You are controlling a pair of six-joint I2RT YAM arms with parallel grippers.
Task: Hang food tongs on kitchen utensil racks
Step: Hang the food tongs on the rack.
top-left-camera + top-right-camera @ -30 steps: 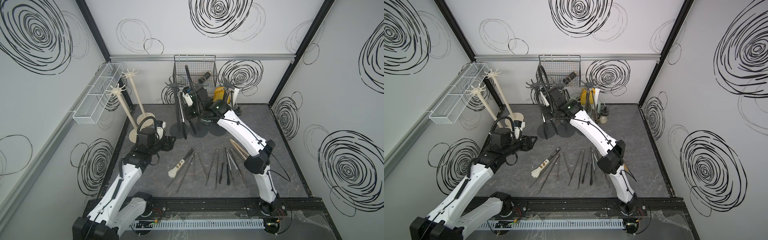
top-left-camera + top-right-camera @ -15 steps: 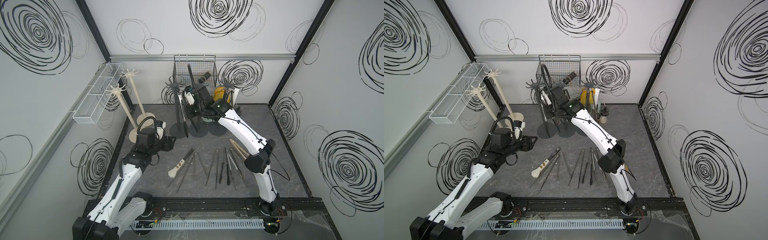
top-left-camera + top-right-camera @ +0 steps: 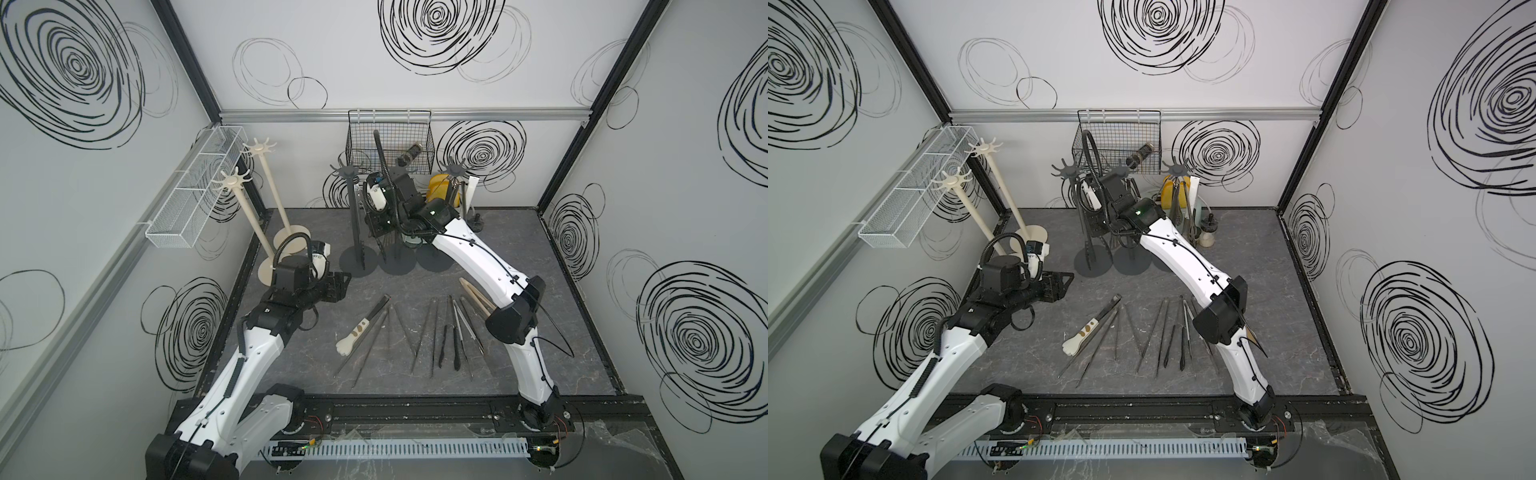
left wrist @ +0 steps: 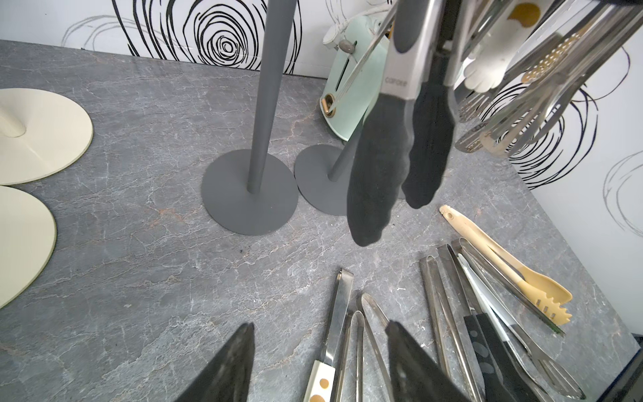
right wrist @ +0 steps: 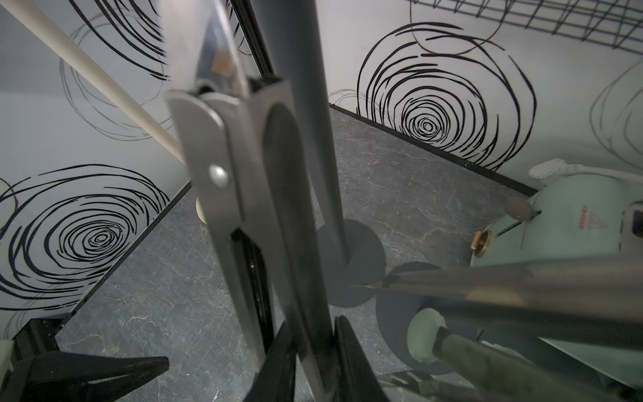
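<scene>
Upper centre in both top views, the right gripper (image 5: 315,367) is steadying steel tongs (image 5: 217,167) beside the dark rack (image 3: 354,216) for hooking, clamp unclear; the left gripper (image 4: 320,351) is hovering, parted.

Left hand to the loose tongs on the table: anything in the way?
Nothing visible. The left hand is open over bare table, and the nearest loose tongs lie just ahead of it. The black-tipped tongs hang farther back by the grey rack, off that path.
</scene>
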